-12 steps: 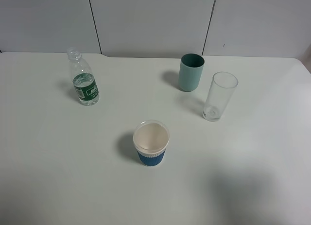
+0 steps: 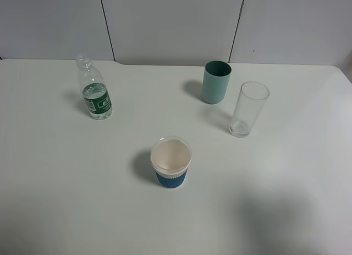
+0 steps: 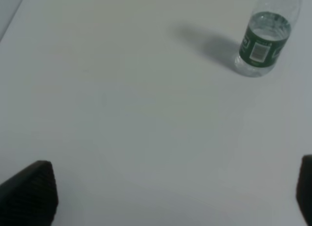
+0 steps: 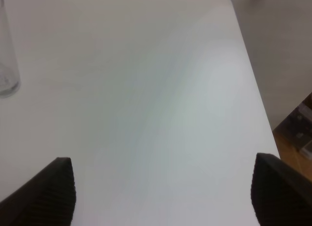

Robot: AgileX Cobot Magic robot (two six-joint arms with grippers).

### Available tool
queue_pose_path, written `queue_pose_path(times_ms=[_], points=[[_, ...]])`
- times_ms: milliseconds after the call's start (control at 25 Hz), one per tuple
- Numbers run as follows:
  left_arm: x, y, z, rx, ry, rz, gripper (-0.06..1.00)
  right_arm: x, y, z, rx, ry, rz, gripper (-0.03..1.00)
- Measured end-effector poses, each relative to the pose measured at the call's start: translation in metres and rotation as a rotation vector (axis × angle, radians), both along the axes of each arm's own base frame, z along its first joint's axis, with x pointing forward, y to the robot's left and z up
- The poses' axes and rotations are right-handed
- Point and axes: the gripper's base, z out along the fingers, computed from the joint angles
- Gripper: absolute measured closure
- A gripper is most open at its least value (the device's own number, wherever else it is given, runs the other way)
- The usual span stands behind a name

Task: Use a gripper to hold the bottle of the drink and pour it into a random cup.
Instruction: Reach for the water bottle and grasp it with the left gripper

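Observation:
The small clear bottle [image 2: 95, 93] with a green label and no cap stands upright at the table's back left. It also shows in the left wrist view [image 3: 262, 40], well ahead of my left gripper [image 3: 168, 194], whose dark fingertips [image 3: 30, 192] stand wide apart and empty. The short white cup [image 2: 171, 161] with a blue ribbed sleeve stands empty near the table's middle. My right gripper [image 4: 163, 194] is open and empty over bare table near the right edge. Neither gripper shows in the exterior high view.
A teal tumbler [image 2: 216, 81] stands at the back, with a tall clear glass [image 2: 249, 109] to its right; the glass's side shows in the right wrist view [image 4: 6, 65]. The white table's [image 4: 146, 113] right edge drops to the floor [image 4: 292, 128].

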Motion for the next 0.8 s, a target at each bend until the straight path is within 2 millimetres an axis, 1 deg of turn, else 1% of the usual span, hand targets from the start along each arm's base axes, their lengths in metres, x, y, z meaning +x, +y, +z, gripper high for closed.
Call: queue_pose_path(times_ms=[800], points=[[0.0, 0.0, 0.0, 0.0, 0.0, 0.0, -0.05, 0.0, 0.0, 0.0, 0.0, 0.0, 0.0, 0.23]])
